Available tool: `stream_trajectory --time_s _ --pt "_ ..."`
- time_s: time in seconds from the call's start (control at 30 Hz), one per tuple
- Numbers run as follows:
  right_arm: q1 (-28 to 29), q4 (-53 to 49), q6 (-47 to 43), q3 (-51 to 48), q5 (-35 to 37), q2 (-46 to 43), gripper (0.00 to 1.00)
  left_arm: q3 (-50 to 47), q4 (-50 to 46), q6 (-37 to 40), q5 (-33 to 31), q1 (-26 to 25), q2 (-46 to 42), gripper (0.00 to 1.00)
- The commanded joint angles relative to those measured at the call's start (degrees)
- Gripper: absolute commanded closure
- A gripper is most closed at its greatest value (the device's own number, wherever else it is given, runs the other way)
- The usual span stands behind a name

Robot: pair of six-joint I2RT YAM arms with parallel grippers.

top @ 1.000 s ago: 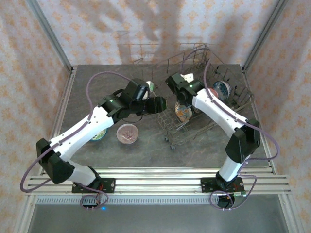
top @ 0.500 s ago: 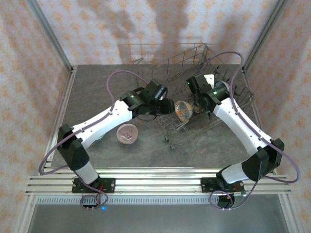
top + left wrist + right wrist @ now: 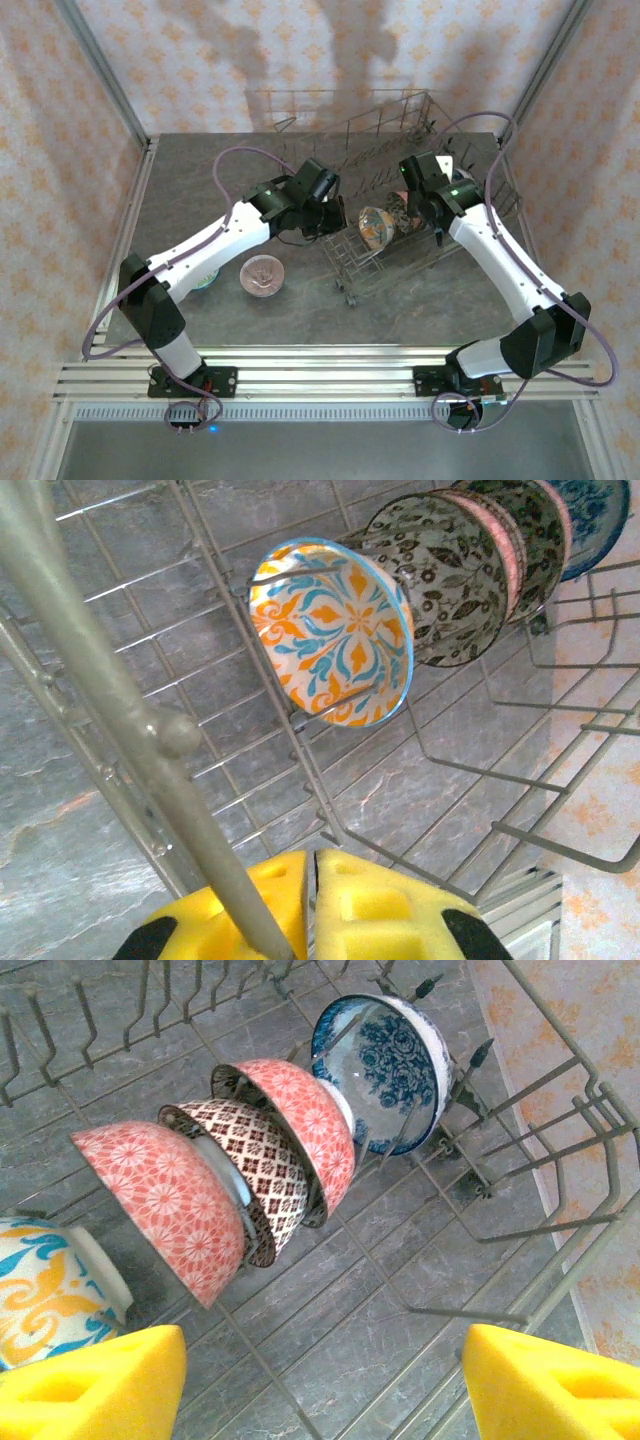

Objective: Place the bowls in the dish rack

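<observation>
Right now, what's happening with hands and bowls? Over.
Left hand shut, empty, at dish rack wire. Right hand open above racked bowls. Two bowls on table, one half under left arm.

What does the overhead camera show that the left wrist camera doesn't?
Overhead: the left arm and right arm, the table with a brown-pink bowl and a second bowl, half under the left arm, outside the dish rack. Left wrist: the pattern of the orange-teal bowl close up, and the left tool shut beside a rack wire. Both: the dish rack with the orange-teal bowl on edge inside.
</observation>
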Motion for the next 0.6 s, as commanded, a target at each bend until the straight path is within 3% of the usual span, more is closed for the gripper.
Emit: stream_trajectory --time_s 0.0,0.27,0.43,0.57 --pt "-1.17 0.42 -0.36 0.66 -0.23 -0.23 0.27 5.29 -5.47 14.04 1.61 0.72 -1.17 1.00" --pt "-2.96 -1.85 -0.34 4.02 1.43 5.47 0.27 4.86 -11.06 22.62 4.79 5.51 -3.01 1.00" --pt "-2.90 -2.92 2.51 2.64 -0.23 4.28 0.28 6.32 -14.58 27.89 9.39 10.15 -2.26 1.00" --pt "-2.89 -3.66 3.66 2.03 -0.46 2.90 0.27 8.67 -17.89 31.18 9.00 12.15 -0.62 1.00"
